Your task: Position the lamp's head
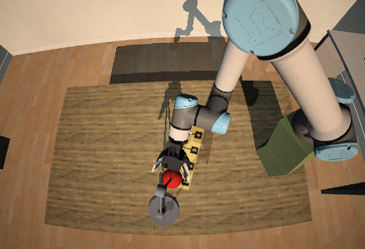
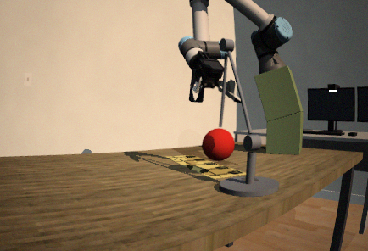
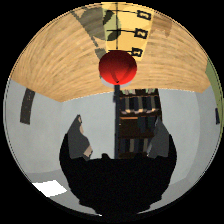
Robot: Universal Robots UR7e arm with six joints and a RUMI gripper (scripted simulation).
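The hand (image 2: 208, 86) is suspended above the worktop (image 2: 106, 195) with its two fingers spread fully apart. Nothing is held between them. In the exterior view the hand sits high beside the lamp's upper elbow joint (image 2: 226, 44), well above the lamp head (image 2: 218, 144). In the top view the fingers straddle the area just above the red head (image 1: 171, 178), one finger on each side.

The lamp consists of the following parts:
- A round grey base (image 2: 249, 185) resting on the worktop near its front edge.
- A short upright post rising from the base to a lower joint (image 2: 253, 142).
- A thin rod sloping up from the lower joint to the upper elbow joint.
- A second thin rod hanging from the elbow down to the red spherical head.

The head hangs clear of the worktop, just beside the base and above the near end of the yellow marked strip (image 2: 203, 165). The strip carries a line with small square marks (image 1: 196, 135) and runs away from the base, passing under the arm's wrist (image 1: 185, 115). Which mark lies under the head probably is the nearest one, but the numerals are too small to read.

In the wrist view the head (image 3: 117, 68) appears centred ahead of the two dark fingers, with the strip (image 3: 125, 30) extending beyond it.

A green block (image 2: 280, 110) stands at the arm's base.
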